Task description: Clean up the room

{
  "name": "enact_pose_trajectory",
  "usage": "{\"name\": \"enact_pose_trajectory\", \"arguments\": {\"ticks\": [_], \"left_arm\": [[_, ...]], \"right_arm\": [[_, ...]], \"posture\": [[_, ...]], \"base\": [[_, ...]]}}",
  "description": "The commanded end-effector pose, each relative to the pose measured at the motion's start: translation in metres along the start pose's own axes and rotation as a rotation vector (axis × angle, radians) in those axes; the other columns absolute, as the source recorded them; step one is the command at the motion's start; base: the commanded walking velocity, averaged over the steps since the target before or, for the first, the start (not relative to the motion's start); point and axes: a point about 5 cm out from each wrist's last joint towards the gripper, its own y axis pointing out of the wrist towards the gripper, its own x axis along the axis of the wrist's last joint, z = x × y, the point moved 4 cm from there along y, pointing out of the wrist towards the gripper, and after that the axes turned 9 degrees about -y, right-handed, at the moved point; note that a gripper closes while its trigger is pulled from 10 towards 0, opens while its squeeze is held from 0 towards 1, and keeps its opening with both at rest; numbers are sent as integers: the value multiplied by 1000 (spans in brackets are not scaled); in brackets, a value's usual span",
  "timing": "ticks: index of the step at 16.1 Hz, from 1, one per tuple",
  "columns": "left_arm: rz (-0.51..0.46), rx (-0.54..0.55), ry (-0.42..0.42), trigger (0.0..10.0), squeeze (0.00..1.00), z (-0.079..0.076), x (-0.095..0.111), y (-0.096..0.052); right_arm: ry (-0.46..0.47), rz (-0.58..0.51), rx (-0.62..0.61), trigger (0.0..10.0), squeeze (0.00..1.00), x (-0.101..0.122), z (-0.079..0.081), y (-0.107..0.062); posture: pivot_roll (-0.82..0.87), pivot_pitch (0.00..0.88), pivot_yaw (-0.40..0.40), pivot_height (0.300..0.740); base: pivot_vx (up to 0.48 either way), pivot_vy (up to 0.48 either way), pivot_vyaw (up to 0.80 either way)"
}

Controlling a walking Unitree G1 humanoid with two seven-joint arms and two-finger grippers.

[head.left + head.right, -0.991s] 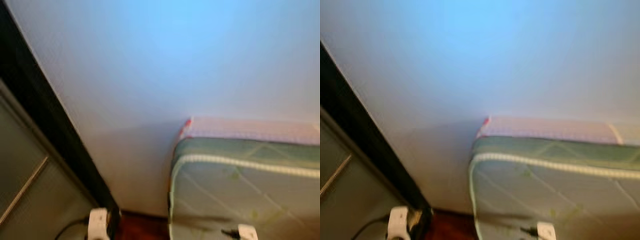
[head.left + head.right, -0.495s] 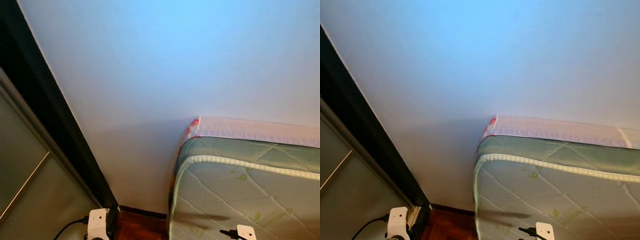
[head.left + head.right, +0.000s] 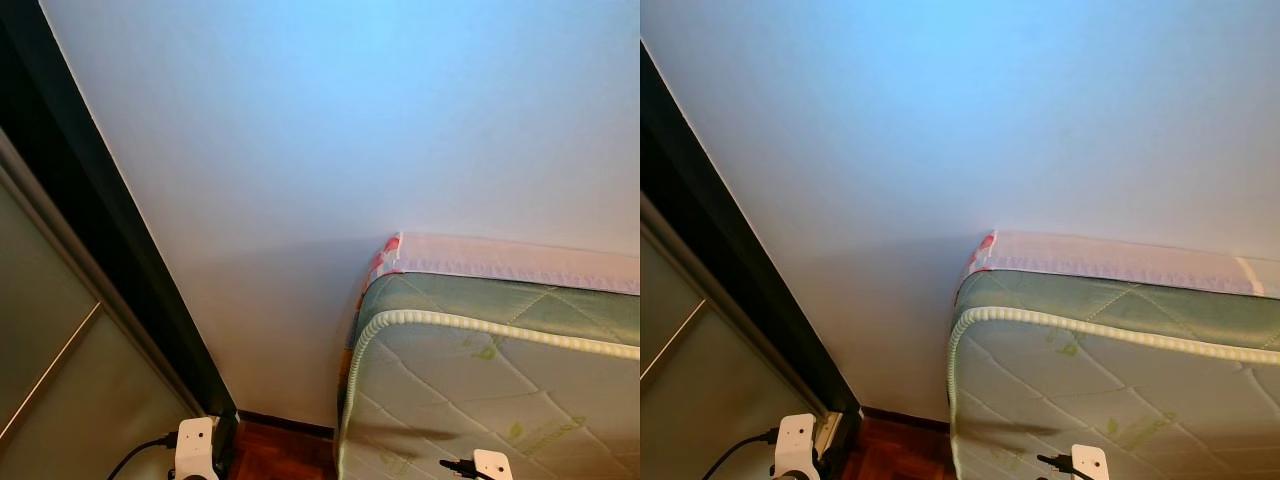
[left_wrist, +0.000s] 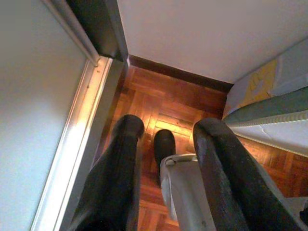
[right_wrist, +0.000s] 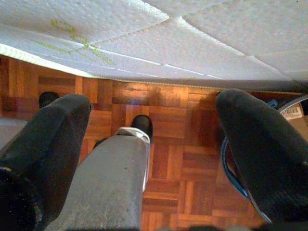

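Overhead, white wall (image 3: 330,150); quilted mattress (image 3: 500,390) beside; both pincers spread.

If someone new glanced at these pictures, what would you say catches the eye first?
Most striking is the quilted mattress with its pale green top, pushed up against the plain white wall at lower right. To the left a dark door frame slants down to the parquet floor. In the wrist views, both tools hang open above that floor: the left tool and the right tool.

Mattress (image 3: 500,380): quilted, pale green, corded edge, upright against wall (image 3: 350,130); pink-patterned sheet (image 3: 510,262) on top edge.
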Motion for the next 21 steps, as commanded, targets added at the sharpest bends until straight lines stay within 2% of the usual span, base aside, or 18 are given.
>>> {"name": "enact_pose_trajectory", "arguments": {"ticks": [1,8,21], "left_arm": [[128,28,52,10000,0,11,1,4],[127,27,48,10000,0,10,2,4],[126,28,50,10000,0,10,1,4]], "right_arm": [[-39,-45,33,10000,0,40,-4,6],[-36,-46,33,10000,0,40,-4,6],[-37,-46,34,10000,0,40,-4,6]], "posture": [[-25,0,-8,740],[-23,0,-9,740],[-24,0,-9,740]], "base": [[0,0,0],[0,0,0],[-258,0,0]]}}
